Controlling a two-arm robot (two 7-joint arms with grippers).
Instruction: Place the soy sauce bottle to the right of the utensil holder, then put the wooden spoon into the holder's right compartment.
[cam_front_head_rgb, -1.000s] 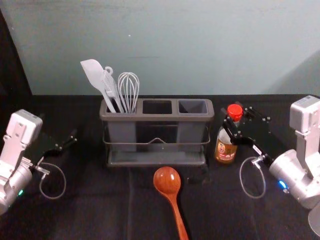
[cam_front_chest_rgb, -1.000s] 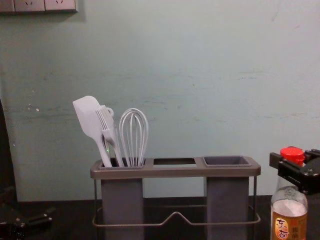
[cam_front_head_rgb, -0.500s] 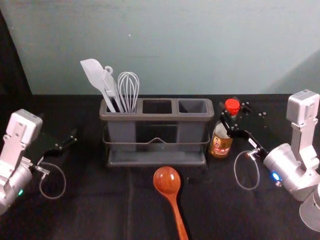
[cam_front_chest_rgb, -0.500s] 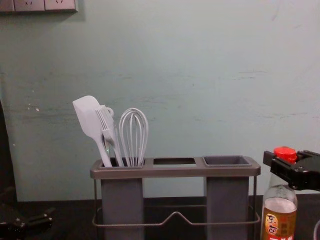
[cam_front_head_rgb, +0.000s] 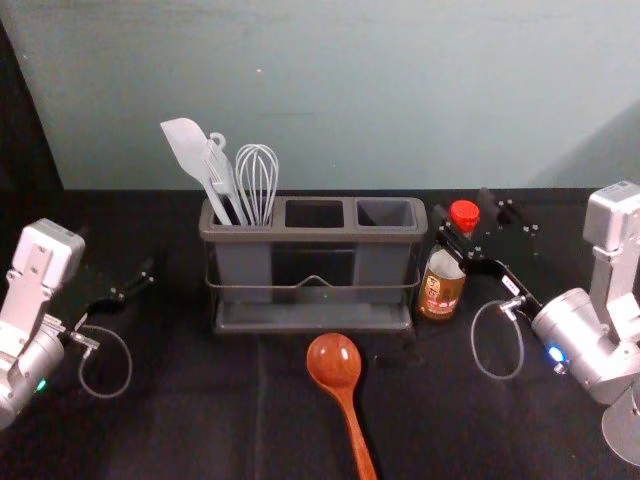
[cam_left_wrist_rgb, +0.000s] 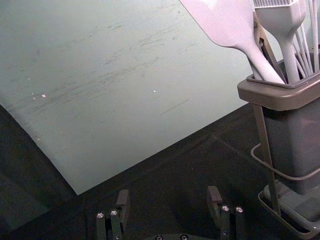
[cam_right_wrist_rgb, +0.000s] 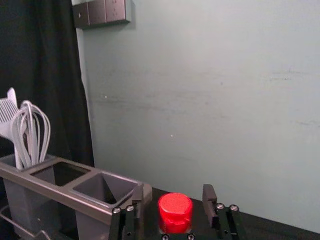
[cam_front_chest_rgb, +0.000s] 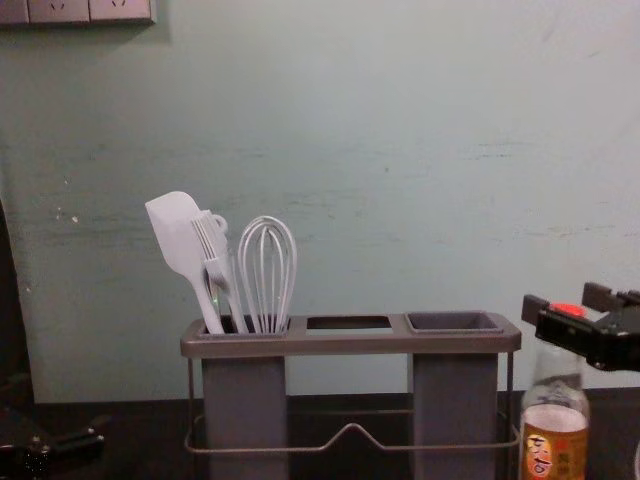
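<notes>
Bottle (cam_front_chest_rgb: 556, 440) – upright, between right pincer's (cam_front_chest_rgb: 562, 300) parted jaws.

Bottle (cam_front_head_rgb: 440, 294) right of holder (cam_front_head_rgb: 315, 236), 1 spoon (cam_front_head_rgb: 335, 364) before, whisk (cam_front_head_rgb: 257, 150) in left compartment (cam_front_head_rgb: 244, 265).

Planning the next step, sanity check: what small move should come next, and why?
I'd back the right claw away from the soy sauce bottle without nudging it. Its fingers are open with gaps on both sides of the cap, and the bottle stands upright right of the utensil holder. The wooden spoon likely comes after.
</notes>
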